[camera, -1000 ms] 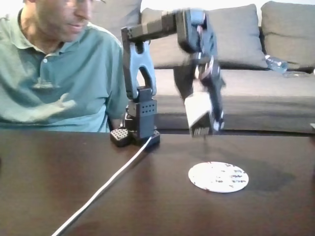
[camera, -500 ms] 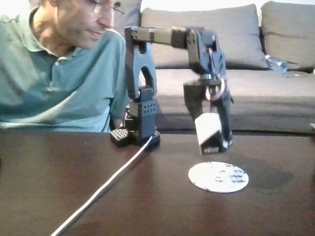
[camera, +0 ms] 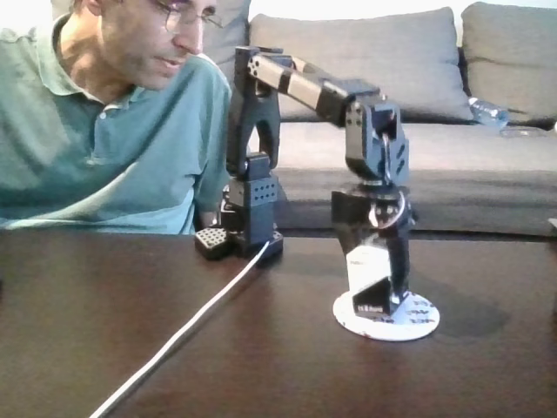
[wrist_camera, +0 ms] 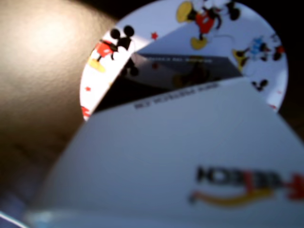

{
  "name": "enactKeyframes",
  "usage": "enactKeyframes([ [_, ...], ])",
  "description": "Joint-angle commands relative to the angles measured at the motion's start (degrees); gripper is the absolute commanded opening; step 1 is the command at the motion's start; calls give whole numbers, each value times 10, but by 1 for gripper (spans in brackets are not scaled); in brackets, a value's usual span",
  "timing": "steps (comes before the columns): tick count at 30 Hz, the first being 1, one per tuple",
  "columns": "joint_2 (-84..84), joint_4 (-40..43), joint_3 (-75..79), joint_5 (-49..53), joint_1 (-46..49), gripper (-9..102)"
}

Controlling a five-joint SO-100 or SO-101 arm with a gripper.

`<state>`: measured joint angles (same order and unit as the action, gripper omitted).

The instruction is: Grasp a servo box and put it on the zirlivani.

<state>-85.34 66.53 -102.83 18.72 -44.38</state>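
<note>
In the fixed view the arm reaches forward and down from its black base (camera: pixel 241 235); its end effector (camera: pixel 383 292) is clamped on the servo box (camera: pixel 367 277), one dark finger (camera: pixel 399 270) running down the right side of the box; the box is upright, white above and black along its lower band, and its bottom edge meets the zirlivani (camera: pixel 424 318), standing on the left half of the disc; whether the full base rests flat there I cannot tell. The zirlivani lies on the dark bench (camera: pixel 130 305), to the right of the base and nearer the camera; a white cable (camera: pixel 187 326) runs from the base across the bench, left of the disc and well apart from it. A person in a green polo shirt (camera: pixel 96 148) sits behind the bench, left of the base; a grey sofa (camera: pixel 487 122) stands behind the arm.

In the wrist view the white face of the servo box (wrist_camera: pixel 156 161) fills the lower frame, blurred, with a dark and red logo; beyond its edge the zirlivani (wrist_camera: pixel 118 52) shows as a white round disc printed with cartoon mice, lying on the dark bench (wrist_camera: pixel 38 61).
</note>
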Motion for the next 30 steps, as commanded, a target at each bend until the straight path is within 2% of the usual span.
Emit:
enactKeyframes([
  [1,2,-11,-3,-4,-6,24],
  [7,-2,-4,4,3,-9,31],
  [11,-28,-3,-1,4,-31,39],
  [14,-69,33,4,4,-51,41],
  [19,-154,97,21,5,-47,41],
  [26,-301,241,45,33,-18,41],
  [28,-358,275,43,32,-2,36],
  [30,-420,301,37,25,31,24],
])
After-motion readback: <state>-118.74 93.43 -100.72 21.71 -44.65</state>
